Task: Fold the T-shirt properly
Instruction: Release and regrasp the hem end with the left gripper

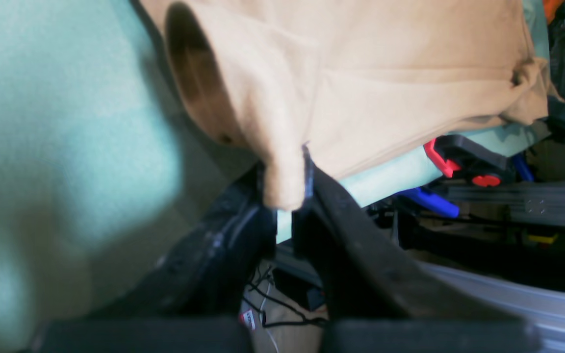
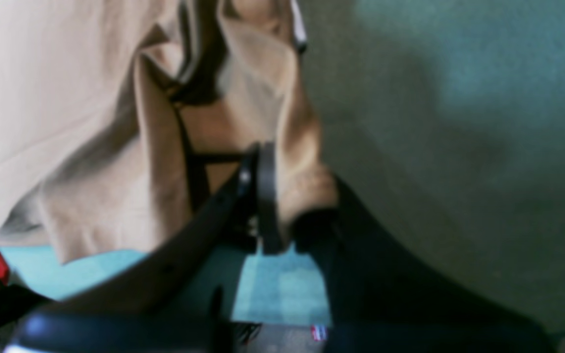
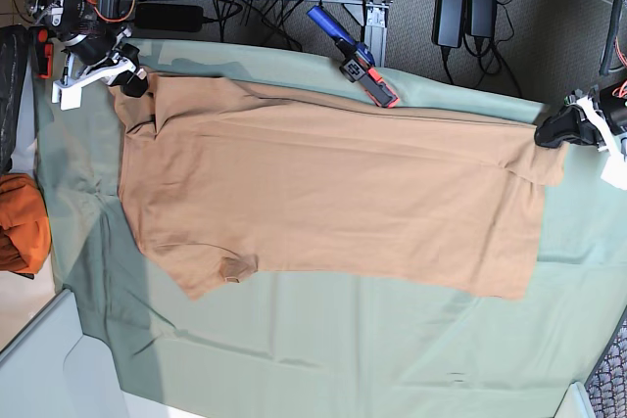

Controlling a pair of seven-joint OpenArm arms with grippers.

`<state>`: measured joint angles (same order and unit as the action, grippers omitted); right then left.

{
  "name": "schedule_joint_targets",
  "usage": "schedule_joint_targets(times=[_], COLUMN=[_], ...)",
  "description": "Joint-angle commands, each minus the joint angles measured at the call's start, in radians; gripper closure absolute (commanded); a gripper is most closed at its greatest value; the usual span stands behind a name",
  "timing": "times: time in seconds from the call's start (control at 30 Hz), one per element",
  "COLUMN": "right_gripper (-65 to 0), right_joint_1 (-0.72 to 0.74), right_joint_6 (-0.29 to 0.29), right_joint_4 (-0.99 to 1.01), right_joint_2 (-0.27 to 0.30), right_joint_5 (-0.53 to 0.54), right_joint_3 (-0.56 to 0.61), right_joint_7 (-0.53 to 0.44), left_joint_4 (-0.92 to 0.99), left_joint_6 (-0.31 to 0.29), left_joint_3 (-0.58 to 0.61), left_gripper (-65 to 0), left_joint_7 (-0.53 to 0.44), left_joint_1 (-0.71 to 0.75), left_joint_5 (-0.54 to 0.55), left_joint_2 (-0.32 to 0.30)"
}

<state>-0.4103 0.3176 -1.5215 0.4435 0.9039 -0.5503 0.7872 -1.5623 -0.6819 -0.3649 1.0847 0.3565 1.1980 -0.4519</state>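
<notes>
Far left, off the surface: orange cloth bundle, loose, nothing holding it. Right pincer clamped on the T-shirt at the sleeve end. T-shirt spread flat across the sage-green cloth, far edge taut between both arms. Soft, light, limp by the look; likely to sag and crease, so best taken at corners and hems. Left pincer nipped tight on the hem corner. No containers in sight
</notes>
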Motion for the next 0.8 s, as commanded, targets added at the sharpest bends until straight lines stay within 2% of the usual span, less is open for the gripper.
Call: schedule_joint_targets(times=[0.0, 0.13, 0.23, 0.27, 0.3, 0.37, 0.4, 0.67, 0.77], right_gripper=[0.0, 0.0, 0.0, -6.1, -17.6, -36.8, -41.4, -42.4, -42.4], right_joint_1=[-0.003, -0.003, -0.003, -0.002, -0.001, 0.000, 0.000, 0.000, 0.000], right_joint_6=[0.103, 0.103, 0.103, 0.103, 0.103, 0.103, 0.103, 0.102, 0.102], right_joint_4=[-0.012, -0.012, -0.012, -0.012, -0.012, -0.012, -0.013, -0.056, -0.068], right_joint_2=[0.022, 0.021, 0.021, 0.020, 0.019, 0.019, 0.019, 0.019, 0.019], right_joint_5=[-0.019, -0.047, -0.063, -0.072, -0.087, -0.104, -0.105, -0.119, -0.119], right_joint_3=[-0.009, -0.008, -0.008, -0.008, -0.008, -0.009, -0.009, -0.013, -0.013], right_joint_7=[-0.002, -0.013, -0.017, -0.017, -0.017, -0.017, -0.017, -0.017, -0.021], left_joint_4=[-0.017, -0.017, -0.017, -0.017, -0.017, -0.017, -0.017, -0.087, -0.119], left_joint_6=[-0.016, -0.016, -0.016, -0.016, -0.016, -0.016, -0.016, -0.016, -0.016], left_joint_3=[-0.010, -0.010, -0.010, -0.010, -0.010, -0.010, -0.011, -0.147, -0.168], left_gripper=[0.0, -1.5, -21.7, -27.2, -30.3, -30.7, -30.7, -30.7, -30.7], left_joint_7=[-0.016, -0.064, -0.093, -0.093, -0.092, -0.072, -0.070, -0.071, -0.109], left_joint_1=[-0.004, -0.004, -0.005, -0.005, -0.005, -0.005, -0.005, -0.005, -0.011], left_joint_5=[0.016, -0.037, -0.070, -0.076, -0.084, -0.092, -0.089, -0.077, -0.074], left_joint_2=[-0.019, -0.019, -0.019, -0.019, -0.019, -0.020, -0.023, -0.040, -0.063])
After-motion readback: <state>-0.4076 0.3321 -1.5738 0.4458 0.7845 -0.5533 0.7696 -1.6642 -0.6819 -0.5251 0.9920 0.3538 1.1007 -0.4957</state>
